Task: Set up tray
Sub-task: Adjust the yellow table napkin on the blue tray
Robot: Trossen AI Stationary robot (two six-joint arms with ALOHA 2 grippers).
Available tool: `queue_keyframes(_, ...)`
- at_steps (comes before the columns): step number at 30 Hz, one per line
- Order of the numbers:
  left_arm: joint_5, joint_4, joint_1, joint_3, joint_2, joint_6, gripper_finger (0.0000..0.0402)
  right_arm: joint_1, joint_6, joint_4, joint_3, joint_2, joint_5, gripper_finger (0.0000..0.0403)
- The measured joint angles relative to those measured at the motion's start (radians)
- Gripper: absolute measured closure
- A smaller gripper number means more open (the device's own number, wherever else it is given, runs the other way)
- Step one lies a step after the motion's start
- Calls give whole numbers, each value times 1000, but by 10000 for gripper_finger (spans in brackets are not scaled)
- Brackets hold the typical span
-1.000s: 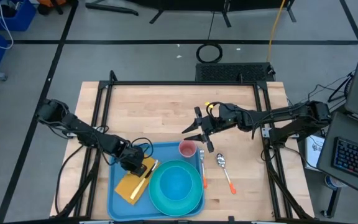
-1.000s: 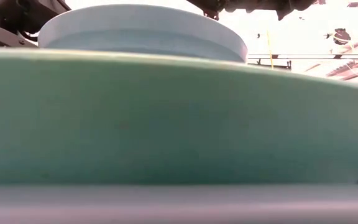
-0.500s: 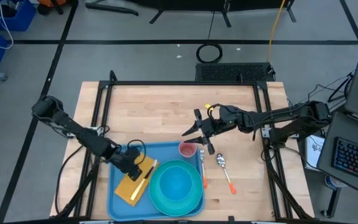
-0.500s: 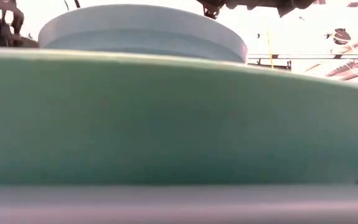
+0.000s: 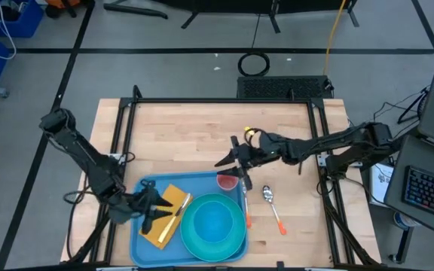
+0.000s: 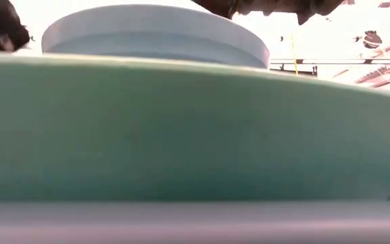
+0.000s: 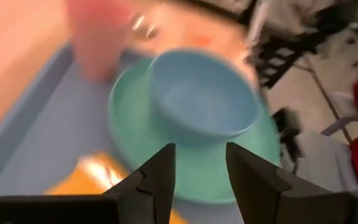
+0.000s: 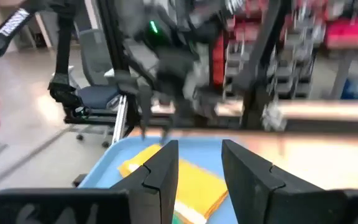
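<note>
The light-blue tray (image 5: pixel 145 239) lies at the table's near edge. On it a teal plate (image 5: pixel 232 239) carries a small blue bowl (image 5: pixel 213 222), and a yellow napkin (image 5: pixel 160 226) with a yellow-handled utensil (image 5: pixel 178 213) lies left of the plate. A pink cup (image 5: pixel 227 181) stands in the tray's far right corner. My left gripper (image 5: pixel 159 211) is open, well above the napkin's left side, touching nothing (image 7: pixel 201 168). My right gripper (image 5: pixel 230 167) is open, hovering just beyond the cup (image 8: pixel 201 162).
An orange-handled fork (image 5: pixel 245 205) lies by the tray's right rim. A spoon (image 5: pixel 268 196) with an orange handle rests on the bare wood to its right. The table's far half is open wood. The low view is filled by the plate (image 6: pixel 181 129) and bowl (image 6: pixel 154 37).
My left gripper has risen and turned, staying over the napkin. My right gripper has crept slightly toward the table's left, staying over the cup. The things on the tray have not moved.
</note>
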Motion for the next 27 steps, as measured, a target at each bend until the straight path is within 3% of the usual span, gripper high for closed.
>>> queue_keyframes(3, -104, 108, -74, 0, 0, 164, 256, -15, 88, -16, 37, 75, -33, 289)
queue_keyframes(6, -155, 174, -137, 1, -5, 272, 256, -25, 147, -150, 126, 151, -70, 289)
queue_keyframes(11, -196, 252, -212, 1, -11, 402, 256, -29, 159, -457, 384, 303, -81, 289)
queue_keyframes(17, -282, 301, -294, 1, -16, 555, 256, -47, 180, -714, 674, 477, -258, 289)
queue_keyframes(27, -174, 325, -527, 1, -19, 800, 256, -87, 247, -861, 918, 705, -286, 288)
